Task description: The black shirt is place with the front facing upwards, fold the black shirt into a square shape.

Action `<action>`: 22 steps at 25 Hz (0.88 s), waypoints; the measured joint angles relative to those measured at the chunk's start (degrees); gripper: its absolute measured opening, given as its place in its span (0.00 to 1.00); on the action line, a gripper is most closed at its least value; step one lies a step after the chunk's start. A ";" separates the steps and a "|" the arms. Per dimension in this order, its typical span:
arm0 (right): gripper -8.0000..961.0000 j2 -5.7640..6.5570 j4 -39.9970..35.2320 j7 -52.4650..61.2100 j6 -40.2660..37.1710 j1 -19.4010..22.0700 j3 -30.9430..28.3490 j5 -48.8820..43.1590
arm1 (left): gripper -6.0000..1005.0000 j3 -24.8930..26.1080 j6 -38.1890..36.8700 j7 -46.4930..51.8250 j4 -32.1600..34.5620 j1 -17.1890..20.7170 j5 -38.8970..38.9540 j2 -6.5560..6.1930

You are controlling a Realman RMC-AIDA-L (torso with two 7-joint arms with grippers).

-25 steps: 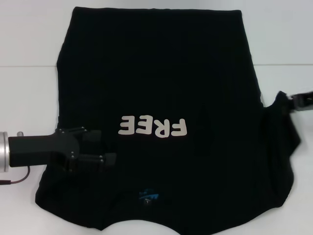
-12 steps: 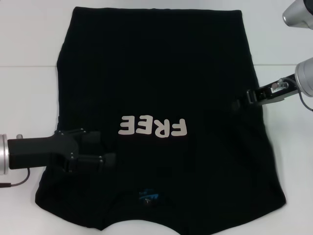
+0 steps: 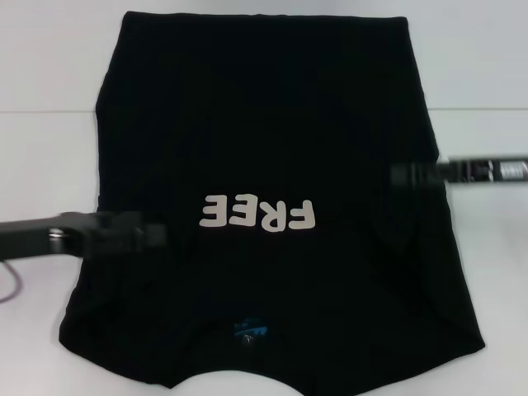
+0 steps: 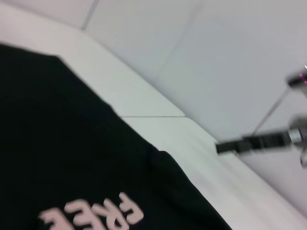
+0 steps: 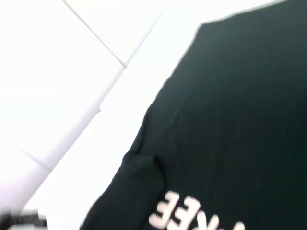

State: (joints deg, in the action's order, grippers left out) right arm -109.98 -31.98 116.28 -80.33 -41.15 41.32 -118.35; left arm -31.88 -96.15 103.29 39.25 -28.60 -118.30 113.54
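Reaching in from opposite sides, both grippers are seen edge-on over the garment. Left gripper (image 3: 153, 238): low over the shirt's left flank, level with the white lettering; whether its fingers are parted or closed cannot be told. Right gripper (image 3: 400, 175): at the shirt's right edge, a little farther from the robot than the lettering; finger state likewise cannot be told, and no cloth is visibly held by either.

Black shirt (image 3: 272, 124): spread flat, front up, between the two grippers on the white table (image 3: 49, 165), collar toward the robot, sleeves already turned in, soft creases beside the right gripper.

Handling, as judged: light, limp, non-fragile cloth that is expected to sag and drag. A pinch at the hem corners or side edges is advised, both layers being caught together.
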 joint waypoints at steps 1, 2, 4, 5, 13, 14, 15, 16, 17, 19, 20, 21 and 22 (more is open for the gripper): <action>0.50 -0.20 0.04 -4.77 -1.10 1.27 0.00 0.29 | 0.95 0.00 -0.13 3.16 0.01 -0.03 -0.11 -0.82; 0.55 -0.67 0.04 -10.31 -2.41 2.39 0.00 0.40 | 0.95 -0.17 -0.34 7.81 -0.09 -0.03 -0.59 -2.22; 0.65 -1.98 -0.10 -19.81 -4.45 4.57 0.00 0.44 | 0.95 -0.24 -0.50 13.69 -0.08 0.08 -1.57 -4.12; 0.70 -2.91 -0.31 -24.17 -5.16 5.74 0.00 0.43 | 0.95 -0.19 -0.75 17.29 0.30 0.23 -2.73 -5.18; 0.84 -8.54 -1.41 -42.48 -5.72 10.58 -1.92 0.69 | 0.95 -0.25 -2.55 36.17 5.42 -1.19 -20.80 -8.96; 0.84 -8.72 -1.17 -43.41 -5.62 10.71 -1.92 0.71 | 0.95 -0.34 -3.01 36.77 5.51 -1.67 -22.70 -8.80; 0.84 -8.81 -0.92 -44.08 -5.48 10.82 -1.93 0.71 | 0.95 -0.52 -3.36 36.98 5.58 -2.03 -24.03 -8.49; 0.84 -8.80 -0.71 -44.51 -5.28 10.88 -1.95 0.73 | 0.95 -0.78 -3.67 37.10 5.65 -2.42 -25.43 -8.05; 0.84 -8.83 -0.60 -44.71 -5.19 10.91 -1.94 0.73 | 0.95 -1.25 -3.86 37.01 5.73 -2.73 -26.61 -7.58; 0.84 -8.84 -0.54 -44.83 -4.96 10.97 -1.96 0.75 | 0.95 -3.12 -3.62 36.44 6.63 -2.96 -28.07 -6.29; 0.84 -8.85 -0.52 -44.83 -4.93 10.98 -1.95 0.76 | 0.95 -4.40 -3.36 35.96 7.93 -2.89 -28.61 -5.37; 0.84 -8.85 -0.51 -44.81 -4.90 11.00 -1.95 0.77 | 0.95 -5.57 -3.11 35.58 9.73 -2.68 -29.26 -4.27; 0.84 -8.86 -0.49 -44.61 -4.91 11.00 -1.99 0.78 | 0.95 -6.53 -2.86 35.23 11.68 -2.48 -29.89 -3.23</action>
State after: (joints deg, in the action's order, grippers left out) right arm -118.84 -32.48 71.67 -85.24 -30.15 39.33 -117.57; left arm -38.41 -99.01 138.51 50.94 -31.07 -148.19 110.31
